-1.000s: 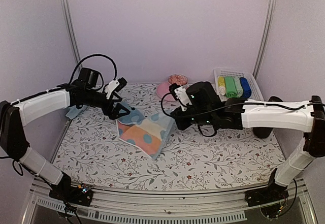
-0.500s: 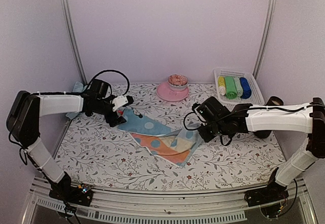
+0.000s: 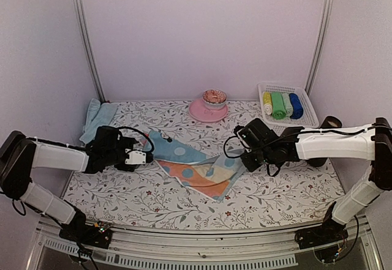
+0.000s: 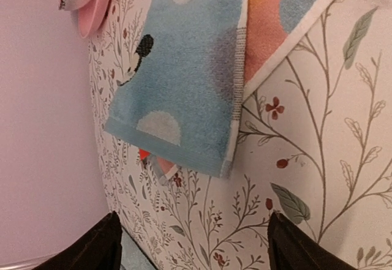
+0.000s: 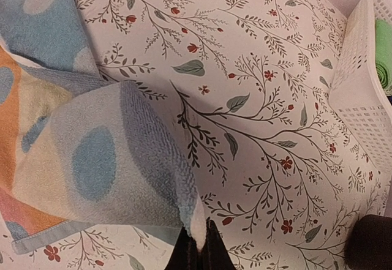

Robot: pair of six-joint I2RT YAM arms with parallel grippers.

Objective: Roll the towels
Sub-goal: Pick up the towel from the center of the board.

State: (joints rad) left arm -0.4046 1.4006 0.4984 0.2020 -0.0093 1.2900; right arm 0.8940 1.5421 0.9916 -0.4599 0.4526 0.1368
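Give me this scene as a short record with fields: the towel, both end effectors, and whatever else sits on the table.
spread towel: blue and orange, dotted, lying on the table
left end effector: open, just off the towel's left corner
right end effector: shut on the towel's right corner
basket: four rolled towels
back left: folded pale blue towel
plate: pink, back centre

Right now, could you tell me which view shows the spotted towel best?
The top external view: it shows the whole towel, end to end. The left wrist view catches only the blue end and part of the orange; the right wrist view shows the folded end pinched by the right gripper.
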